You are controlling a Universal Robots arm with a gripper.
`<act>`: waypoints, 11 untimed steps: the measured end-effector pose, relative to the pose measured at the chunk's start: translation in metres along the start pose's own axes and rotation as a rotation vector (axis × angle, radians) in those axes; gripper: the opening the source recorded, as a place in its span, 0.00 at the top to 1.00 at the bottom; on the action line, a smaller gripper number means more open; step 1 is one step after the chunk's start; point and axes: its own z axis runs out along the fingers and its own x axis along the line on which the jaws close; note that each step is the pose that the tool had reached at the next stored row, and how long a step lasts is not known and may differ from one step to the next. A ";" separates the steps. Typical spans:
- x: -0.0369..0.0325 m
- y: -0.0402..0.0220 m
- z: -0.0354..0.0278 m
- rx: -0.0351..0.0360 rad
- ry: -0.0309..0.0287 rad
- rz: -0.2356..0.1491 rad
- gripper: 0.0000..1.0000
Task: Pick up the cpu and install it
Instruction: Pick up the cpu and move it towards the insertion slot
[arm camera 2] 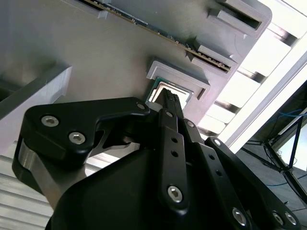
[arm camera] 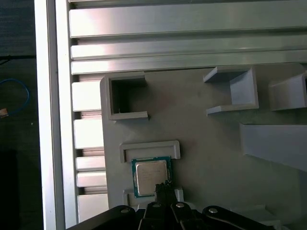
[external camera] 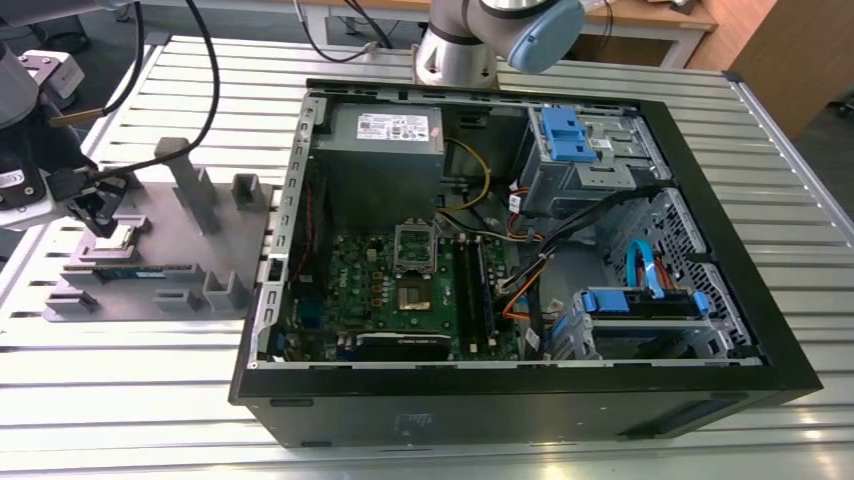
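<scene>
1. Exterior view: I have the tool [external camera: 96,212] low over a grey plate [external camera: 180,215] at the exterior view's left, on the slatted metal counter [external camera: 160,400]. The cpu [external camera: 123,237] lies in its nest on that plate, right under the tool's tips. A memory stick [external camera: 134,270] stands in a slot of the same plate, just beside the nest. The open case [external camera: 534,405] sits well apart, toward the exterior view's right, with the motherboard [external camera: 400,295] flat inside it and the socket [external camera: 415,245] on the board. The arm [external camera: 494,30] stands on the counter behind the case.

2. Second wrist view: The tool [arm camera 2: 169,97] is narrow. Its black fingers [arm camera 2: 168,136] run to a thin point with next to no gap between them and nothing gripped. The point hangs over the cpu [arm camera 2: 156,92], which is seated in its raised grey nest on the plate [arm camera 2: 96,52]. I cannot tell whether the tips touch it. The stick [arm camera 2: 144,26] stands on edge in its slot, near the nest.

3. First wrist view: The cpu [arm camera: 149,175] lies flat, silver top up with a green rim, inside the nest's low wall [arm camera: 148,147] on the plate [arm camera: 206,158]. The drawn-in tips of the tool [arm camera: 163,186] overlap one edge of the chip. The counter [arm camera: 168,43] and its slats run beside the plate.
</scene>
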 end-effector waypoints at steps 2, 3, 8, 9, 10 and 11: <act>0.0000 0.0000 0.0000 0.0000 0.0000 0.000 0.89; 0.0000 0.0000 0.0000 0.0000 0.0000 0.000 0.89; 0.0000 0.0000 0.0001 0.0001 0.0000 0.000 0.71; 0.0000 0.0000 0.0001 0.0000 0.0001 0.000 0.71; 0.0000 0.0000 0.0001 0.0000 0.0001 0.000 0.65; 0.0000 0.0000 0.0001 0.0000 0.0001 0.000 0.59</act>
